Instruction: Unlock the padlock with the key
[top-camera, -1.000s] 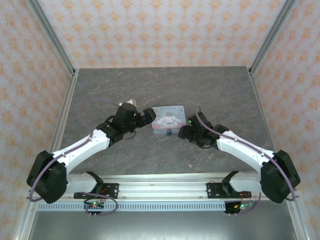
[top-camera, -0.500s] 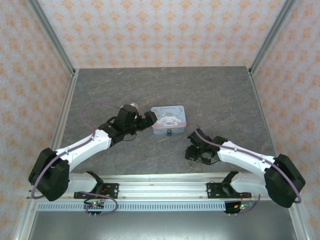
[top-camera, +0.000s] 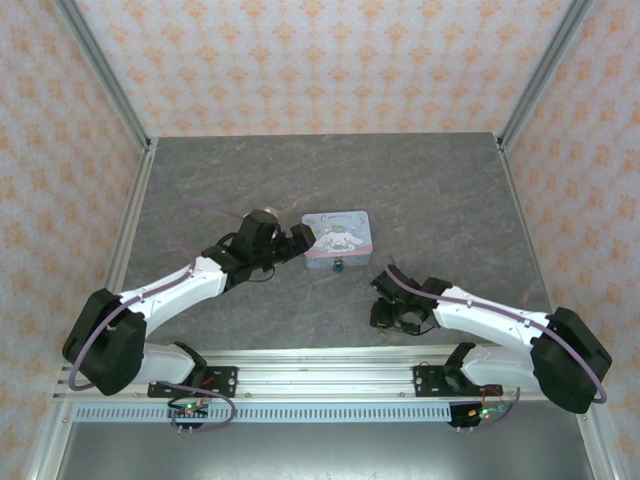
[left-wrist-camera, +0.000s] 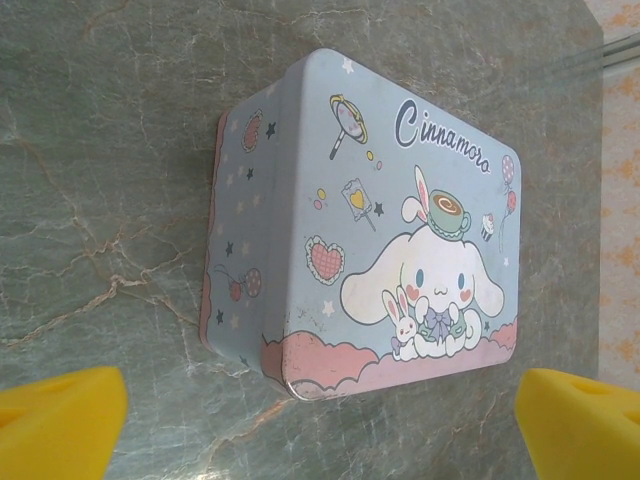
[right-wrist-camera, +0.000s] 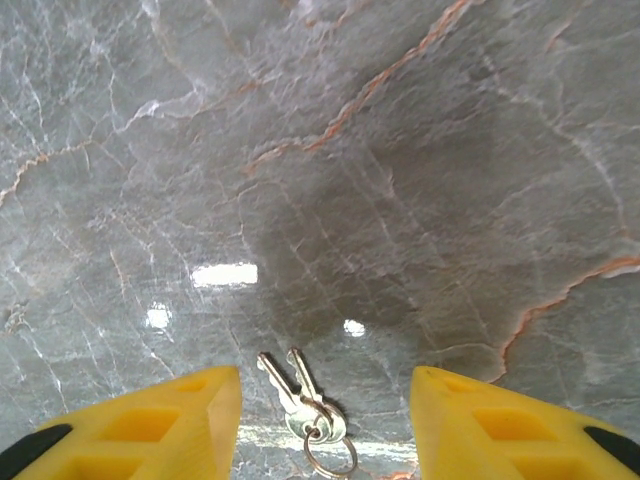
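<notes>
Top external view: the pastel tin (top-camera: 340, 236) sits mid-way across the grey marbled desk (top-camera: 420, 180). A tiny dark blue speck against its near edge looks to be the padlock (top-camera: 340, 266), though it is too small to be sure. The left gripper (top-camera: 298, 243) is just beside the tin's left side; in the left wrist view its jaws stand wide apart, holding nothing. The right gripper (top-camera: 383, 308) hangs low over the desk, nearer the arm bases. In the right wrist view its jaws are partly open on either side of two keys (right-wrist-camera: 295, 390) on a ring (right-wrist-camera: 327, 452), which lie flat and touch neither finger.
</notes>
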